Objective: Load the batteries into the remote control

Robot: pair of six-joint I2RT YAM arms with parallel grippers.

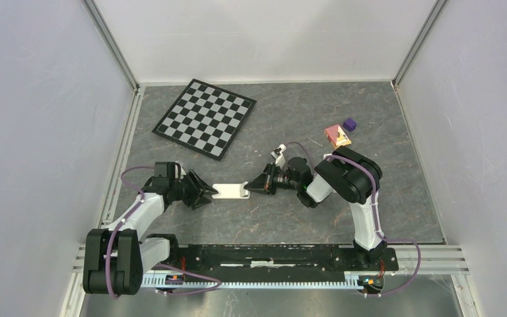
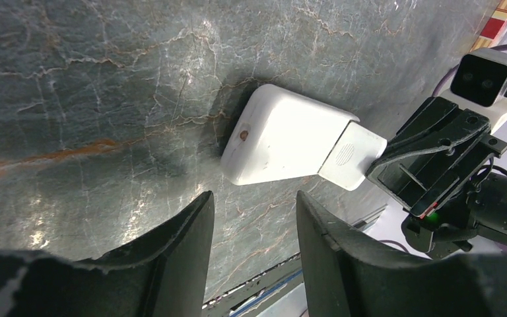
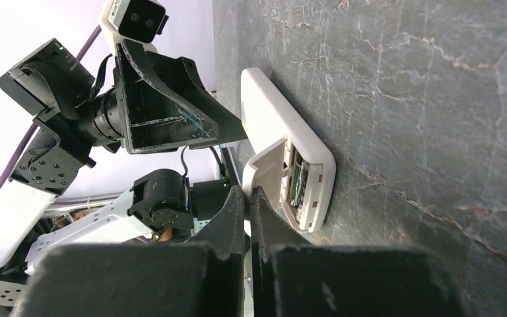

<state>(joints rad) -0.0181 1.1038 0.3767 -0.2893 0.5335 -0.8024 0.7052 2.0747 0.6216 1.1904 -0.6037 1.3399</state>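
white rectangular plastic remote control (image 1: 230, 191): flat on dark veined stone-look table (image 1: 290, 218), between both claws | left gripper (image 2: 254, 198): jaws part-open, nothing between, remote's end just ahead of fingertips | right gripper (image 3: 247, 193): jaws shut on the edge of remote's ajar white battery cover (image 3: 267, 168) | green-wrapped batteries (image 3: 298, 183): inside remote's uncovered compartment, just beside right tips

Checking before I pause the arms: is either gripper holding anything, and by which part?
Only the battery cover is held. The left gripper stands open short of the remote; the right gripper, shut, pinches the battery cover by its edge.
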